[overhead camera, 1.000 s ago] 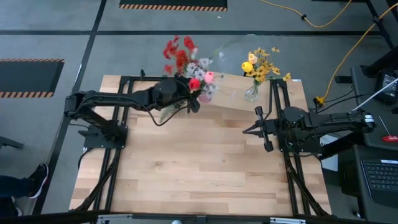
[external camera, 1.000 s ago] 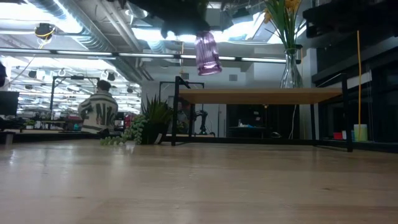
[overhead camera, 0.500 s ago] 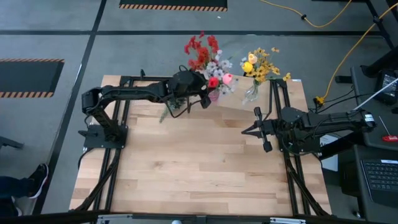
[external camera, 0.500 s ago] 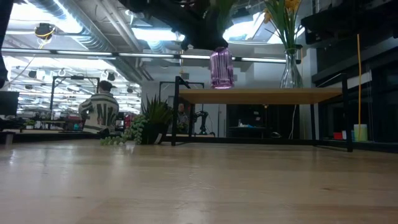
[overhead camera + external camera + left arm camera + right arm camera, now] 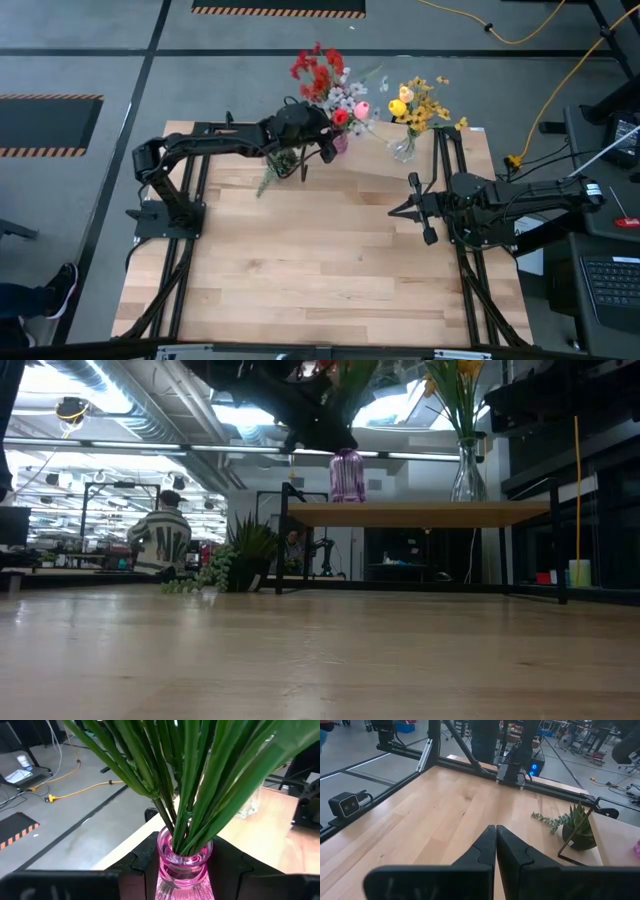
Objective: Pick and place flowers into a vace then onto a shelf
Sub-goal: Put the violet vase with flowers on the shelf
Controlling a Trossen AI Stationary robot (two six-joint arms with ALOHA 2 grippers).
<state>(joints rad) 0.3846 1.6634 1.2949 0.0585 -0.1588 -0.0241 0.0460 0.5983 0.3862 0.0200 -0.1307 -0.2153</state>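
- Left tool [image 5: 184, 870] clamped on pink vase [image 5: 347, 475] neck, upper centre of high view; held upright so flowers [image 5: 325, 85] stay put.
- Vase base just over shelf [image 5: 420, 513], left end; contact unclear.
- Right tool [image 5: 495, 847] pinched together, empty, parked mid-right over worktop [image 5: 320, 270], clear of shelf.
- Clear vase [image 5: 404, 148] w/ yellow blooms already on shelf.

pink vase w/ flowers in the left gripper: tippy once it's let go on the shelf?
Probably top-heavy: the flowers spread well above and beyond the narrow pink vase. It looks like glass, so likely slippery and fragile. The left gripper grips it at the neck, its base at the shelf.
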